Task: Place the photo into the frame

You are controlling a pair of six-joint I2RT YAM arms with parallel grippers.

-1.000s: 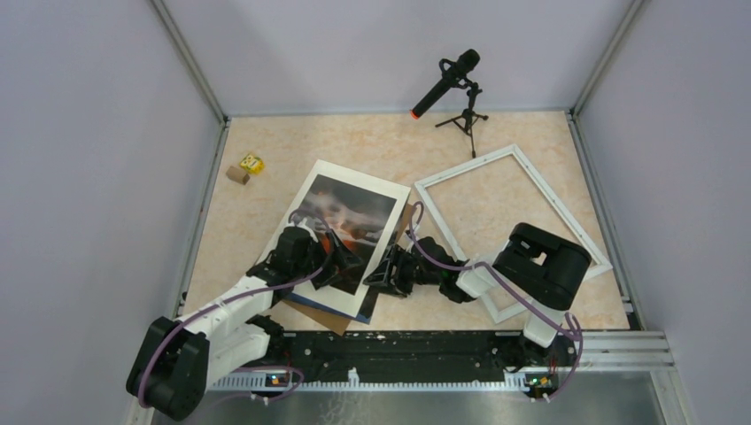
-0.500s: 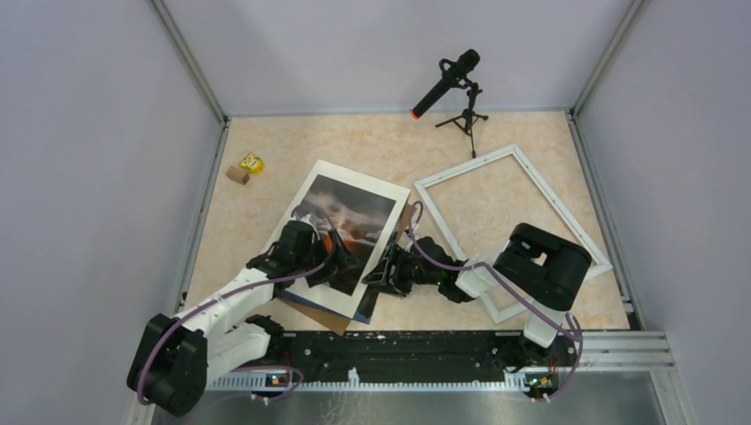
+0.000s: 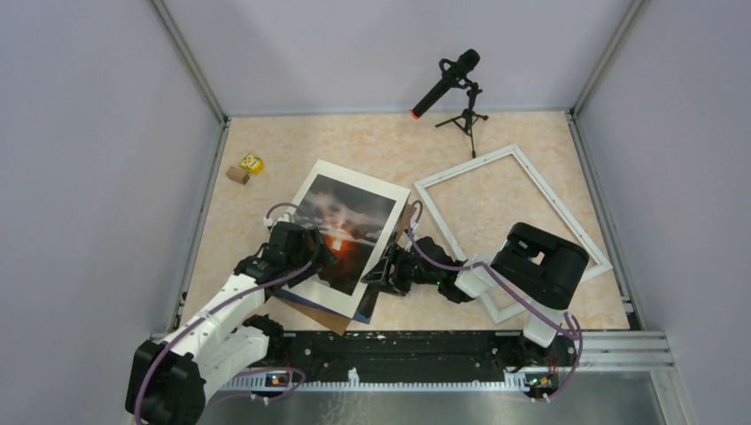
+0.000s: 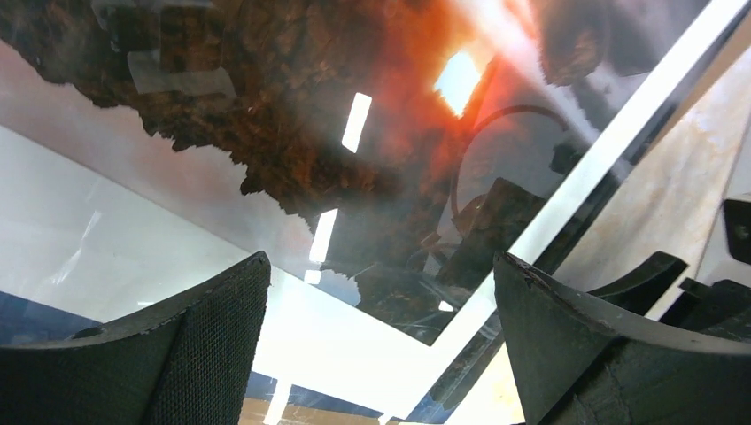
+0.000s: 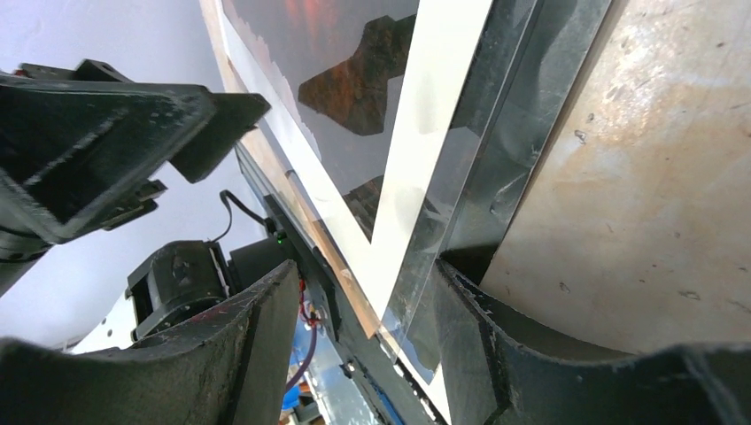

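Observation:
The photo (image 3: 341, 232), an orange sun among dark clouds, lies under a white mat (image 3: 395, 191) on a stack left of centre. The white frame (image 3: 452, 172) lies empty to its right. My left gripper (image 3: 321, 255) is open and hovers over the photo's near left part. In the left wrist view the photo (image 4: 310, 115) and the mat corner (image 4: 372, 345) lie between the spread fingers (image 4: 204, 345). My right gripper (image 3: 383, 270) is open at the stack's near right edge. In the right wrist view the mat (image 5: 434, 115) and a clear pane (image 5: 496, 168) stand between the fingers (image 5: 248, 345).
A brown backing board (image 3: 328, 317) sticks out under the stack's near edge. A microphone on a small tripod (image 3: 447, 81) stands at the back. Two small blocks (image 3: 246, 166) lie at the far left. Rails border the tabletop.
My left gripper has drawn back to the left over the photo, uncovering the orange sun. The right gripper and the stack have not visibly moved.

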